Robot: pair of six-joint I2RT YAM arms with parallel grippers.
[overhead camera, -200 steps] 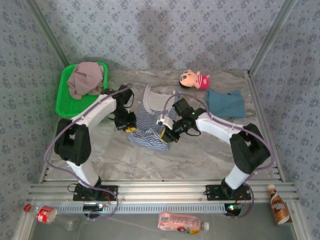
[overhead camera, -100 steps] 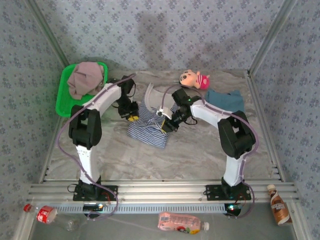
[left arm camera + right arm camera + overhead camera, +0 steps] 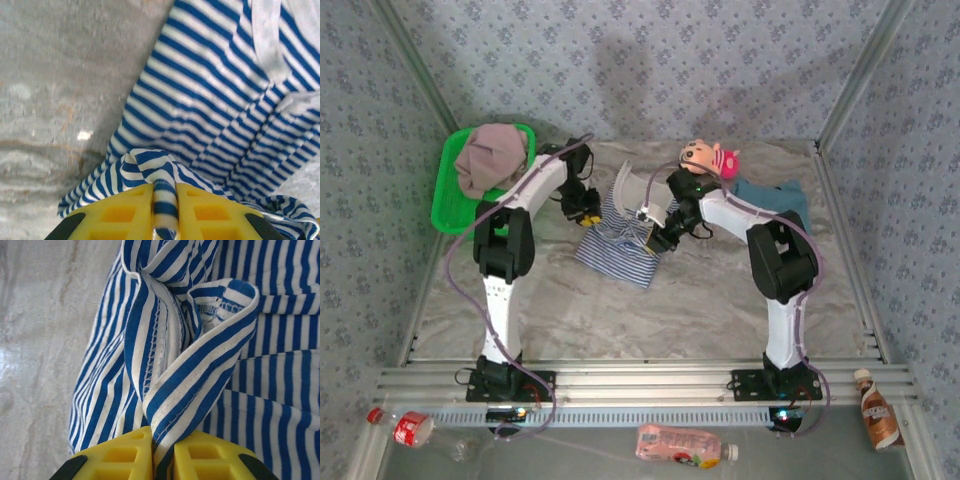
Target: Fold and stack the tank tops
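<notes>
Pinching striped top [image 3: 620, 256] at frame centre | left claw [image 3: 165, 201] clamped on a bunched fold | right claw [image 3: 162, 452] clamped on a hem

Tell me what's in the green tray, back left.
A crumpled mauve tank top lies in the green tray, covering its far part. Whatever is beneath the cloth is hidden.

Blue-grey flowered wallpaper [image 3: 770, 60] covers the back and both side walls. Metal posts [image 3: 420, 72] slant up at 11 and 1 o'clock. The table [image 3: 650, 320] has a grey marbled top, with a ribbed metal rail [image 3: 640, 383] across 6 o'clock. A soft shadow [image 3: 620, 45] lies at 12 o'clock.
</notes>
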